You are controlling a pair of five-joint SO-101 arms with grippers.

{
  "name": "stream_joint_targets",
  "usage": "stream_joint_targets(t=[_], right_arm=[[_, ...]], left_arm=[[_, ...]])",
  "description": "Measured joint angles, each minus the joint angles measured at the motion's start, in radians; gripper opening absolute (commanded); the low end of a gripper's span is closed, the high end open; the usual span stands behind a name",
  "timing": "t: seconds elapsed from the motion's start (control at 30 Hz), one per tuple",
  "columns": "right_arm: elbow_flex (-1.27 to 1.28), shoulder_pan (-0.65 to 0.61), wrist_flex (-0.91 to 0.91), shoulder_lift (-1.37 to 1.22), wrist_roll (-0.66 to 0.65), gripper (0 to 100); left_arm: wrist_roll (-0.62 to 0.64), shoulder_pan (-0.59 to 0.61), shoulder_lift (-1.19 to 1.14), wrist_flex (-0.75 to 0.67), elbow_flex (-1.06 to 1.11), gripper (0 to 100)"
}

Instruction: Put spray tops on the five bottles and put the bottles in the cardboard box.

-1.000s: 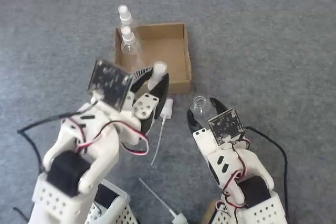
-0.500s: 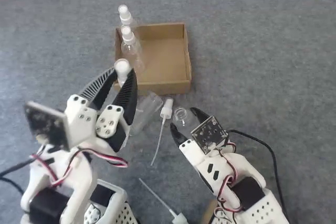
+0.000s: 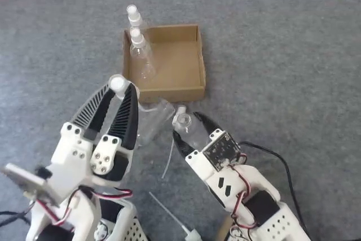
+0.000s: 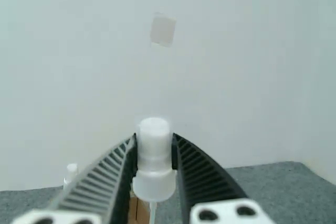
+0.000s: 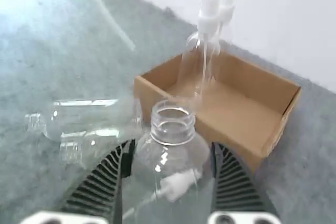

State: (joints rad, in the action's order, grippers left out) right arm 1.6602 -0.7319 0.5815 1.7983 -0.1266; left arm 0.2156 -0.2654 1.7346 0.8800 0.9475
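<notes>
My left gripper (image 3: 119, 86) is shut on a white spray top (image 3: 117, 83), raised above the carpet; in the left wrist view the spray top (image 4: 154, 155) sits upright between the fingers. My right gripper (image 3: 186, 127) is shut on a clear open bottle (image 3: 183, 121), held upright just in front of the cardboard box (image 3: 175, 86). The bottle's open neck (image 5: 170, 124) shows between the fingers. One capped bottle (image 3: 139, 49) stands in the box's far left corner, another capped bottle (image 3: 133, 15) also inside the box.
Two clear uncapped bottles (image 3: 152, 118) lie on the carpet between the arms, also the lying bottles (image 5: 79, 124). A loose spray top's tube (image 3: 168, 162) lies beside the right gripper. Another loose spray top (image 3: 189, 232) lies near the front edge.
The left arm has pulled back and leftward from the box front, raising the spray top. The right gripper has carried the open bottle leftward, toward the lying bottles.
</notes>
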Motion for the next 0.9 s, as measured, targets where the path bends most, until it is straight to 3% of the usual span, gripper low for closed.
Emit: stream_joint_targets(t=[0.3,0.57,0.9], right_arm=[[0.002,0.0,-0.043,0.0,0.0,8.0],[0.002,-0.006,-0.043,0.0,0.0,7.6],[0.002,-0.006,-0.043,0.0,0.0,7.6]], left_arm=[[0.035,-0.002,0.029,-0.011,0.009,1],[0.014,-0.138,0.029,-0.046,0.009,1],[-0.002,-0.173,0.029,-0.046,0.009,1]])
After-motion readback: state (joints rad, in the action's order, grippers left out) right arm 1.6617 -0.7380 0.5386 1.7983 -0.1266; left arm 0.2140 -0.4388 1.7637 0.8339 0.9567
